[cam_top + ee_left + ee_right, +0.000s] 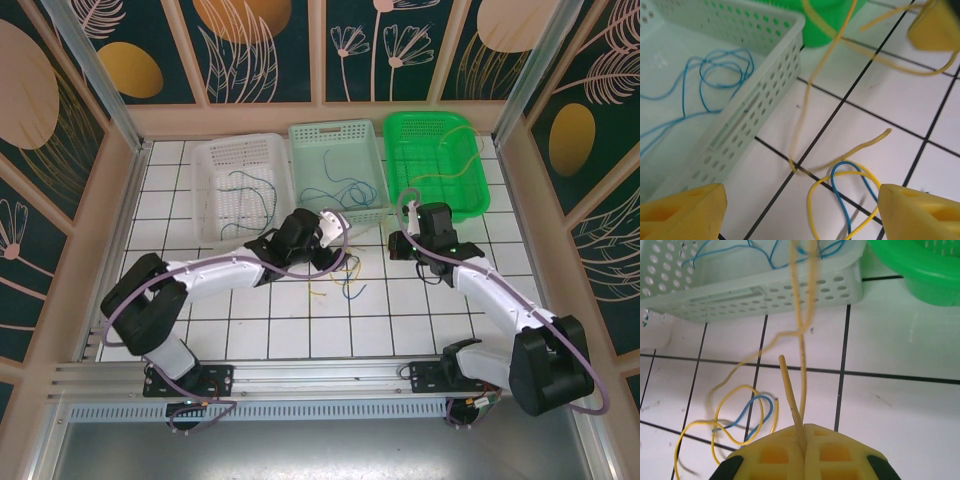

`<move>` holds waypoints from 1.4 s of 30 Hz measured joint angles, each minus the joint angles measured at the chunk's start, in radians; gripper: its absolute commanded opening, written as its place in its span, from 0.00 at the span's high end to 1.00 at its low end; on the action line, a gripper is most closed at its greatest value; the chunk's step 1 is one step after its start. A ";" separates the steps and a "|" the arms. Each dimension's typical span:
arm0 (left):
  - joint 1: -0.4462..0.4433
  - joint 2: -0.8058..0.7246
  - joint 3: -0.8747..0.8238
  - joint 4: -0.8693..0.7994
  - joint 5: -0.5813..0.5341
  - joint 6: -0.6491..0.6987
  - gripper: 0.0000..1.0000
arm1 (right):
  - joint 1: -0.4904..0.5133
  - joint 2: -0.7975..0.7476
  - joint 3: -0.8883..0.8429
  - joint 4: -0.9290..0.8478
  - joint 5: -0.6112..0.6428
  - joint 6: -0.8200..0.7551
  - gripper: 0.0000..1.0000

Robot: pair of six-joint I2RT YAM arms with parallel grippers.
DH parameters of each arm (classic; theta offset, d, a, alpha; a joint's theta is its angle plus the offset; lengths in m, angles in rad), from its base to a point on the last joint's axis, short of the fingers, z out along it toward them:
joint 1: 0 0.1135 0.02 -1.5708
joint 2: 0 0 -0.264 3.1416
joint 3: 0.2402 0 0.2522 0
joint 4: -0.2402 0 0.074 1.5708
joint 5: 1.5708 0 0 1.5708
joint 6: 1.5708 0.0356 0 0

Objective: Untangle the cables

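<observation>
**A:** Top view: where are the cables lying?

**B:** A small yellow-and-blue tangle (335, 283) is noted on the bench (250, 320), just in front of the teal basket (335, 130). Single strands are seen in that basket, the white basket (240, 142) and the green basket (430, 120). The left tool (333, 258) is placed beside the tangle, the right tool (402, 243) near it. Jaw states cannot be told from here.

**A:** Left wrist?

**B:** The left tool (800, 200) is spread wide over the tangle, with nothing gripped. A yellow cable (855, 149) is looped on the tiles, and a blue cable (833, 182) is threaded through the loop. Another yellow run is lifted towards the right tool (935, 30).

**A:** Right wrist?

**B:** The right tool (804, 432) is pressed together, and the yellow cable (803, 370) is pinched just behind its free end. The strand is raised clear of the tiles. The tangle (742, 407) is seen at lower left.

**A:** Handling?

**B:** The cables are judged very light, string-thin and limp over any length. Only the short stub is stiff enough to stand straight. Slipping through smooth pads is thought likely. Hold is best taken near a free end, clear of the crossing, so that a strand is drawn out and the knot is not tightened.
</observation>
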 measured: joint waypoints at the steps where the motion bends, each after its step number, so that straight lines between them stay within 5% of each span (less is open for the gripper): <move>1: -0.007 -0.015 -0.003 0.000 -0.003 0.018 0.20 | 0.000 0.000 0.004 -0.016 -0.006 -0.005 1.00; 20: -0.037 0.025 -0.001 -0.001 -0.025 0.124 0.21 | -0.008 -0.037 0.113 -0.108 -0.162 -0.017 1.00; 27: -0.037 0.045 0.008 0.010 -0.085 0.141 0.31 | -0.008 -0.042 0.113 -0.117 -0.222 -0.014 1.00; 29: -0.037 0.058 0.021 0.010 -0.093 0.145 0.37 | -0.010 -0.050 0.113 -0.121 -0.235 -0.014 1.00; 34: -0.037 0.089 0.059 0.028 -0.108 0.152 0.98 | -0.026 -0.071 0.116 -0.127 -0.277 -0.015 1.00; 38: -0.037 0.059 0.014 0.098 -0.131 0.143 1.00 | -0.082 -0.073 0.124 -0.148 -0.299 -0.018 1.00; 42: -0.027 -0.024 -0.084 0.169 -0.166 0.076 1.00 | -0.256 -0.107 0.121 -0.135 -0.352 -0.007 1.00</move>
